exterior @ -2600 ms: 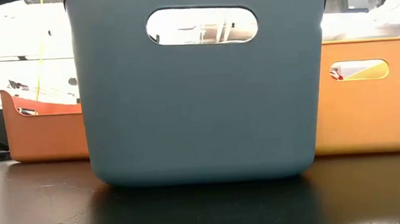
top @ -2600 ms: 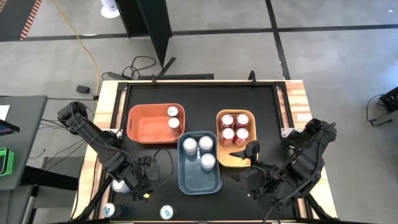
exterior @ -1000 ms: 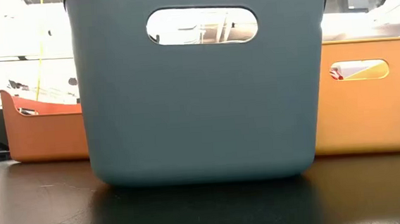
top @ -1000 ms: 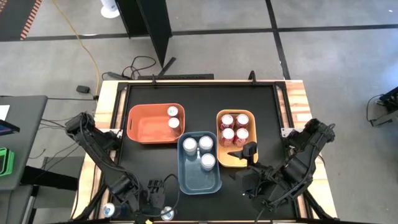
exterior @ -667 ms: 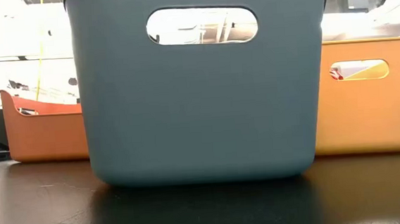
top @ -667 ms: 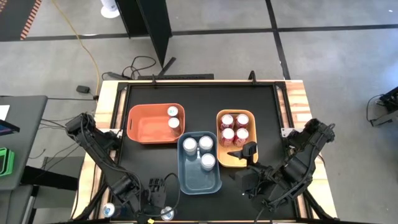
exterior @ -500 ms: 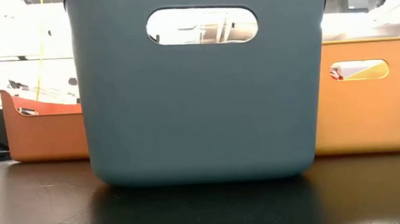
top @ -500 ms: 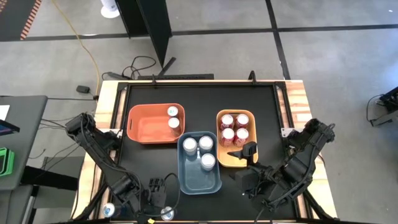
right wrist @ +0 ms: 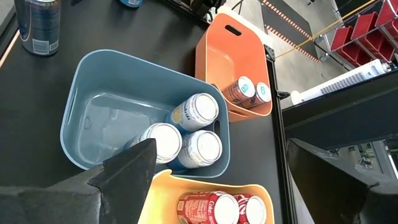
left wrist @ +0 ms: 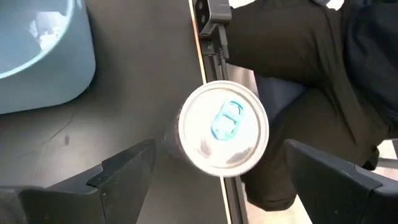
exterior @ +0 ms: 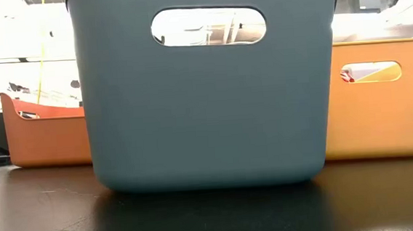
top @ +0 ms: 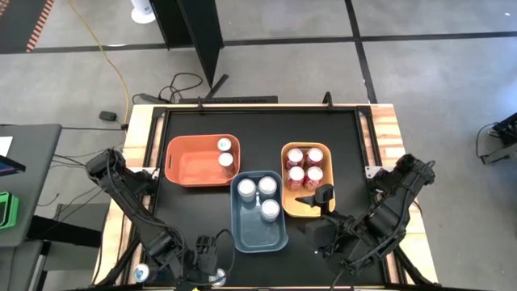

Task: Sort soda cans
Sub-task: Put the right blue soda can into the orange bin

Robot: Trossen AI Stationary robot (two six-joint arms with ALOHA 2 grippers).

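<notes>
- The red cans [right wrist: 224, 208] in the yellow bin [top: 285, 201] carry white script, too partial to read; the can [right wrist: 38, 22] seen far off from the right wrist has a small white label panel, not legible.
- A can with a blue tab [left wrist: 223, 127] stands upright at the table's [top: 339, 137] near edge, between the spread jaws of the left gripper [top: 208, 260], which do not touch it.
- Compared with 2.6 seconds ago, the left gripper has moved from the table's left side to this can at the front edge; over the last second it has barely shifted.
- The right gripper [top: 323, 196] hangs over the yellow bin's near end, jaws spread and empty, unchanged.
- The bins are smooth plastic with rounded corners and slot handles: the orange bin [top: 187, 166] holds two cans [top: 225, 152], the blue bin [top: 246, 233] three pale-topped cans [top: 258, 195], the yellow one four red cans.
- The cans are metal cylinders with silver lids; another [top: 142, 273] stands at the front left corner.
- A seated person's dark trousers [left wrist: 298, 81] show just beyond the table edge.
</notes>
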